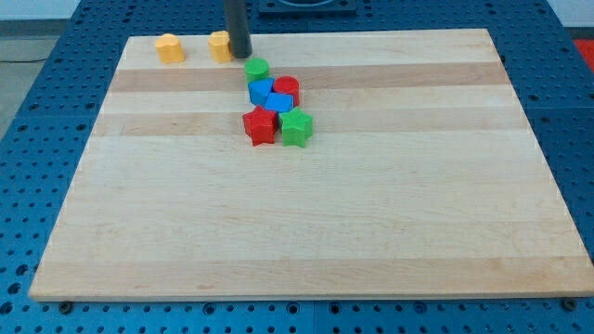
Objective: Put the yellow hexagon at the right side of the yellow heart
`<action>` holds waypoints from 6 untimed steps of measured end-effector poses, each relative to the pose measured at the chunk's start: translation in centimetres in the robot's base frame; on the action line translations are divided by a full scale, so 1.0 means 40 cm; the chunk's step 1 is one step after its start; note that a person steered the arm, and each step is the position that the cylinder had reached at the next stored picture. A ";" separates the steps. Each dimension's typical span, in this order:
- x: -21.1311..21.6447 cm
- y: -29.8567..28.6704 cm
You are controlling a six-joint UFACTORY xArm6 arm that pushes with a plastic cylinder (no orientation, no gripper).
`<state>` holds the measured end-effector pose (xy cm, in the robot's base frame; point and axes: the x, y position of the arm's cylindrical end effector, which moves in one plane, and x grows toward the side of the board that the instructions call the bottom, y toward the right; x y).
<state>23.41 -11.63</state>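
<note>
Two yellow blocks sit near the board's top left edge. The left one (169,47) has a notched top and looks like the heart. The right one (219,44) looks like the hexagon; its right side is partly hidden by my rod. My tip (241,55) stands right against that block's right side, just above the green cylinder (257,69). The two yellow blocks are apart, with a gap of about one block width between them.
A cluster lies below and right of my tip: the green cylinder, two blue blocks (261,91) (278,102), a red cylinder (287,89), a red star (260,125) and a green star (296,127). The wooden board (306,232) rests on a blue perforated table.
</note>
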 end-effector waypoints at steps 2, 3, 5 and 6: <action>-0.009 0.010; -0.033 0.006; -0.034 -0.097; -0.034 -0.108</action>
